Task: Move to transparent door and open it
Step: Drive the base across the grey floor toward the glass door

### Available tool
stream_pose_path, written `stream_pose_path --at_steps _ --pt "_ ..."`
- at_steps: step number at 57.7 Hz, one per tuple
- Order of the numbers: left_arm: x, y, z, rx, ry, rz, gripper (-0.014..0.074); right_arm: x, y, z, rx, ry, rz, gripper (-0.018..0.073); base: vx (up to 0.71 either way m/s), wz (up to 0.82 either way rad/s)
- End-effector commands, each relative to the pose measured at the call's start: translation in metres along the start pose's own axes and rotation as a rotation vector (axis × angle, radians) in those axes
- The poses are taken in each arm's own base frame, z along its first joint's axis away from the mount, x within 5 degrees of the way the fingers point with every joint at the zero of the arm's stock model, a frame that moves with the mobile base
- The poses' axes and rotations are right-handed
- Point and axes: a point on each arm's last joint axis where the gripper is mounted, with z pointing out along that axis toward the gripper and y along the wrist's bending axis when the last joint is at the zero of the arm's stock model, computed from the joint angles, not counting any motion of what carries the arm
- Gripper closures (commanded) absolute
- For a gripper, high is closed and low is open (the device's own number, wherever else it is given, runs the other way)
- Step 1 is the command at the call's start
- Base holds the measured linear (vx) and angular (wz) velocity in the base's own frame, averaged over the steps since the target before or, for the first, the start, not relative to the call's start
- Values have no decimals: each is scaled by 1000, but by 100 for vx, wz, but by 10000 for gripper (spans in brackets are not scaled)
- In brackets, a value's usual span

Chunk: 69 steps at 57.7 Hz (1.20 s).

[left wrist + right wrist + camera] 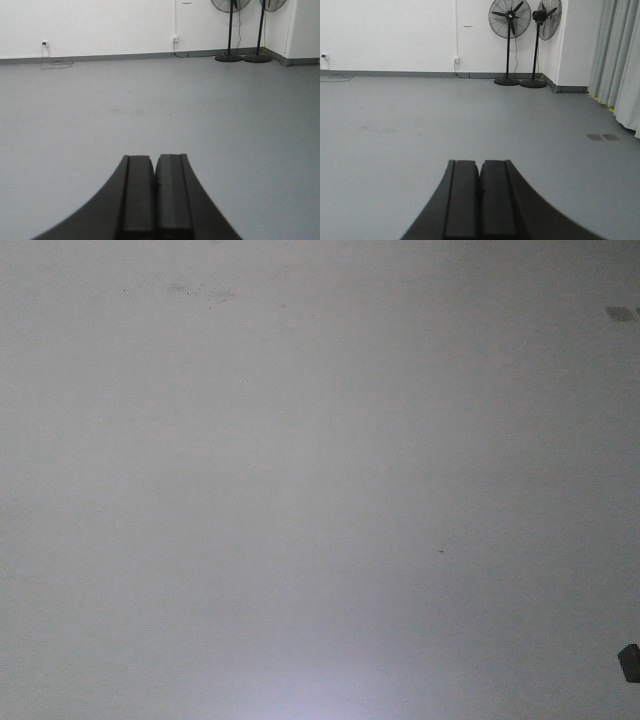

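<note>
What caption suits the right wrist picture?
Closed right hand faces grey floor, two pedestal fans and a curtain.

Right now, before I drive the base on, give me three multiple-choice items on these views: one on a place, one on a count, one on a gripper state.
1. Where do the pedestal fans stand?
A. by the far wall, near its right corner
B. in the middle of the floor
C. beside the left socket
2. How many fans show?
A. one
B. two
C. four
3. How is the right gripper?
A. wide open
B. shut, empty
C. shut on a handle
Answers: 1 A, their bases sit against that wall by the corner. 2 B, both wrist views show a pair. 3 B, its pads meet with nothing between.
</note>
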Motion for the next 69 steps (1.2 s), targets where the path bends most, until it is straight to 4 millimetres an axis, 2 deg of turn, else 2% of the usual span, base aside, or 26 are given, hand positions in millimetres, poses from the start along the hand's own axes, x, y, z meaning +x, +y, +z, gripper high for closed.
stream_pose_path --at_steps 1,69 --pt "0 1 0 -7 -66 -10 595 -3 -1 -1 9 -79 -13 559 31 10" --pt "0 1 0 -7 -66 -10 593 -3 0 -1 8 -78 -13 559 47 23"
